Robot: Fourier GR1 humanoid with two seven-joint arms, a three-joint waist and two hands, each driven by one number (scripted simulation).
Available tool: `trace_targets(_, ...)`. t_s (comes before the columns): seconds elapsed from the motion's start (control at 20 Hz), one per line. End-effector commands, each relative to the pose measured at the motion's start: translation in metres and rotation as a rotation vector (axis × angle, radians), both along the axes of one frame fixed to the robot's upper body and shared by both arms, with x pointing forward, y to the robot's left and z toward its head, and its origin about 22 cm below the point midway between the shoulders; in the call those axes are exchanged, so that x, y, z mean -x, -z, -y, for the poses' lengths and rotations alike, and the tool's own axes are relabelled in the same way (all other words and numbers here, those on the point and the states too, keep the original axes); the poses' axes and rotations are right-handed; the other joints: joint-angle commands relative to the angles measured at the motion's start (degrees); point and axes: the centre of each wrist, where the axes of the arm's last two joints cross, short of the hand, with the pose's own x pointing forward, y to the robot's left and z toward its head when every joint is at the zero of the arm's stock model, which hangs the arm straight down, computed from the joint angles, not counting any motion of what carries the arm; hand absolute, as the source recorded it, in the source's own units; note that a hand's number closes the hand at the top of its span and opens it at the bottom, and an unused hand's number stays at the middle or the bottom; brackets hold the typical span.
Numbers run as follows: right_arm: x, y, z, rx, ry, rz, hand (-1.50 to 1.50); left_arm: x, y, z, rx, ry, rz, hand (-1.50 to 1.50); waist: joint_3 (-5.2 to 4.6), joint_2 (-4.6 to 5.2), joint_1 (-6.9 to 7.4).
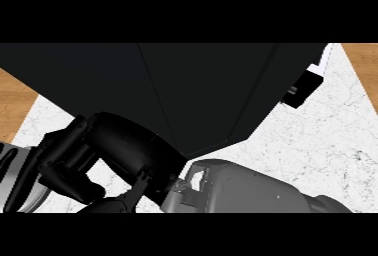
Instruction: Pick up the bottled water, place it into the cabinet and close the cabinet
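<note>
White marbled surface (310,145) lies under a large black cabinet body (199,95), where the right robot hand (111,150) curls its fingers, holding nothing visible.

The counter (310,145) has a white top with fine grey marbled veining. It shows mainly on the right side of the view, as a broad pale stretch running from the upper right down to the lower right, and again as a smaller pale patch at the left and lower left. Past the counter's edges lies a brown wooden floor (15,107), its grain visible: one wedge of it at the left edge of the view, another (363,62) in the upper right corner. The counter's edges run slantwise against the wood on both sides.
</note>
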Motion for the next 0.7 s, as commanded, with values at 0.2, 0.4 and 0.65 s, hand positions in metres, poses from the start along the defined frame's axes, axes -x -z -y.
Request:
trace_targets(0.2, -0.050, 0.025, 0.021, -0.013, -0.011, -0.056, 1.50, 0.003, -0.004, -0.008, 0.004, -0.035, 0.001, -1.50, -0.02, -0.23, -1.78)
trace_targets(0.4, -0.074, 0.030, 0.022, -0.029, 0.067, -0.014, 1.50, 0.014, 0.001, -0.008, -0.009, -0.024, -0.008, -1.50, -0.03, -0.29, -1.48)
trace_targets(0.65, -0.108, 0.030, 0.056, -0.006, 0.243, 0.041, 1.50, 0.014, -0.012, -0.005, -0.004, -0.019, -0.008, -1.50, -0.02, -0.30, -1.36)
